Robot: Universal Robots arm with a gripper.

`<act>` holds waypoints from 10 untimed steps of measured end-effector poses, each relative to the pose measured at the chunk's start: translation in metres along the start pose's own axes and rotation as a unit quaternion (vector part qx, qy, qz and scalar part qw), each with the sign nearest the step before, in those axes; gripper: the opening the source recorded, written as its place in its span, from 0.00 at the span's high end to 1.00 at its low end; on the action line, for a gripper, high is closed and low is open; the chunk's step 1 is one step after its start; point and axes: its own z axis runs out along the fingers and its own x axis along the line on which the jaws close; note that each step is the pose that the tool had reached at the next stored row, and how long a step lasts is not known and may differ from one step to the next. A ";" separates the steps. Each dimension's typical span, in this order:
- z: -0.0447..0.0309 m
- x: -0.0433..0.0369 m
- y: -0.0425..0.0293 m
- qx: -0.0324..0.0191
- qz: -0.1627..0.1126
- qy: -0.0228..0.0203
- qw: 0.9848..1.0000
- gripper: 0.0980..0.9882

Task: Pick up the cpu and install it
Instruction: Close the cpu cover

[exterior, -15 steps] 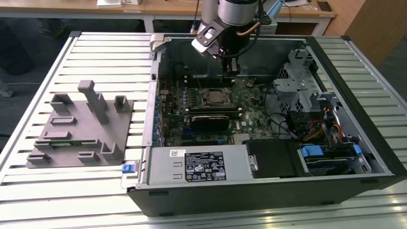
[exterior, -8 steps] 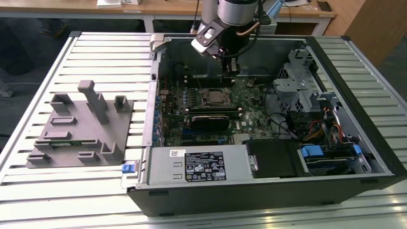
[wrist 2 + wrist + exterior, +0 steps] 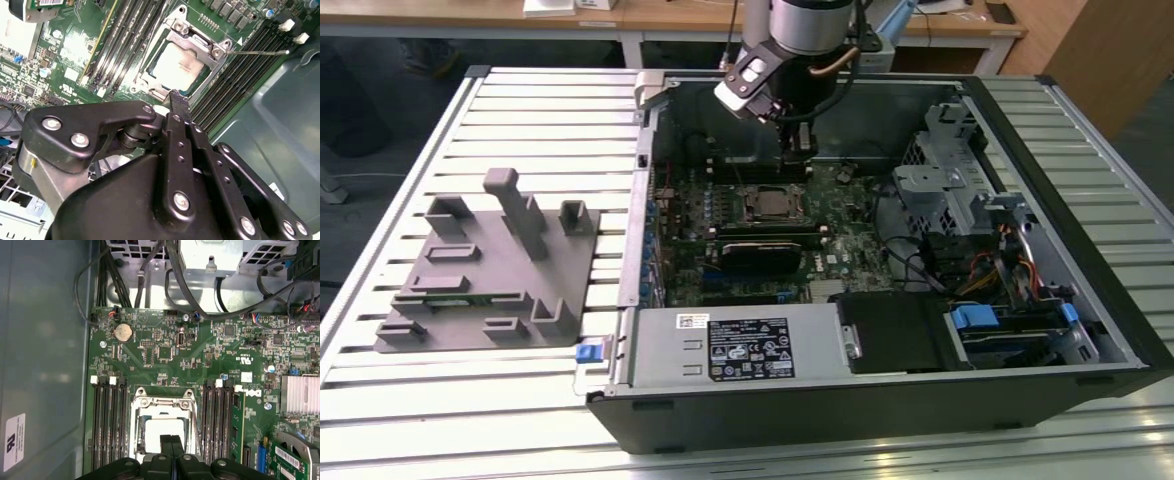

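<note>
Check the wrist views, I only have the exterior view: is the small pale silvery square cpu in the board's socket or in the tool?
Observer: In both wrist views the small flat square cpu with the pale silvery top lies inside the metal-framed square socket on the green motherboard.
Operator: Tool holding anything?
Observer: No. In the first wrist view the black tool has its fingertips together, nothing between them.
Operator: Lever?
Observer: In the second wrist view a thin metal lever rod juts from the frame's corner across the dark memory slots.

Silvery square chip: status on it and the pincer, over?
Black pincer shut, empty, over small silvery-white square metal-topped chip. Chip sits in metal-framed socket. Nothing seen between.
</note>
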 end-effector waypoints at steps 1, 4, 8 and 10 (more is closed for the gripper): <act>0.0006 -0.0001 -0.0001 0.000 0.000 0.000 1.000 0.99; 0.0040 -0.0012 -0.0004 0.000 0.000 0.000 1.000 0.99; 0.0056 -0.0018 -0.0059 0.000 0.000 0.006 1.000 0.99; 0.0060 -0.0017 -0.0094 0.000 0.000 0.006 1.000 0.99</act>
